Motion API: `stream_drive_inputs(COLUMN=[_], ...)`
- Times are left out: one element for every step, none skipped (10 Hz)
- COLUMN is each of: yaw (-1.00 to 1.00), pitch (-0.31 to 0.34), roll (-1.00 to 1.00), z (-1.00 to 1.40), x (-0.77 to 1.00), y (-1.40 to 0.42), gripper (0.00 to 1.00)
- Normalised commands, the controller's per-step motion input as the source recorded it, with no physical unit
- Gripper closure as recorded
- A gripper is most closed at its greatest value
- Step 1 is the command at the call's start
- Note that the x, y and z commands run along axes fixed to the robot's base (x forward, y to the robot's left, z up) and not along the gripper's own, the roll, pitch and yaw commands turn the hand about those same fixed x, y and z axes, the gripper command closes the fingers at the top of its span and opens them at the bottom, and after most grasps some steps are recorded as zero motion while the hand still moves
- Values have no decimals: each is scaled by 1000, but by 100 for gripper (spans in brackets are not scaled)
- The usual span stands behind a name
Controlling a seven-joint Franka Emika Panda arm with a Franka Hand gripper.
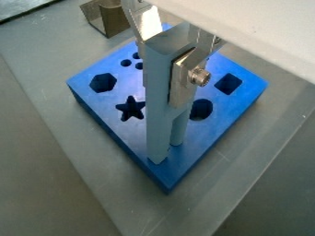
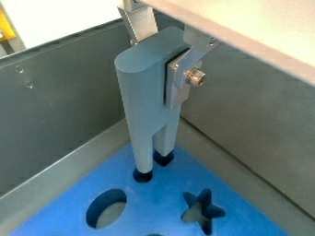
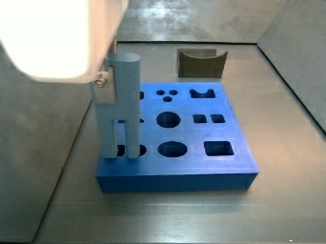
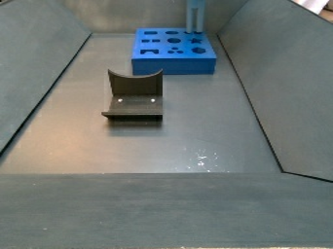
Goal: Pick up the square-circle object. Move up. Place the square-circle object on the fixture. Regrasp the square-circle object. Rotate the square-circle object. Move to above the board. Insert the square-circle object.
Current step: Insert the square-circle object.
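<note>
pincer (image 2: 172, 64) clamped on upright square-circle object (image 2: 145, 101), high so its lower end can enter | board (image 1: 110, 101) hole beneath, insertion not yet begun | fixture (image 4: 132, 95) apart, empty

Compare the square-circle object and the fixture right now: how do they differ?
The square-circle object is pale grey-blue, tall and upright; the fixture is dark olive-brown, low and notched. The object stands at the board with the gripper on it; the fixture sits apart on the floor, untouched.
</note>
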Motion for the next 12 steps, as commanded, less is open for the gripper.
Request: stream_drive_inputs(yaw=[0,0,37,0,-374,-351,-286,-183,-100,60,0,0], pitch=[-70,-59,-90,-83,-126,-180,-176,-154,-127,-107,0,0], roll=[0,0,23,63,114,151,157,196,214,110,10,0], z=[-240,-303,-449,-631,-603,-754,-777,-746,-594,0,0,0], x=[6,0,-17,0,26,60,37,20,0,-63,-11,0], y=[143,140,34,0,-97,-169,-197,-209,-266,-111,0,0], gripper=[100,100,100,100,100,100,100,100,100,100,100,100])
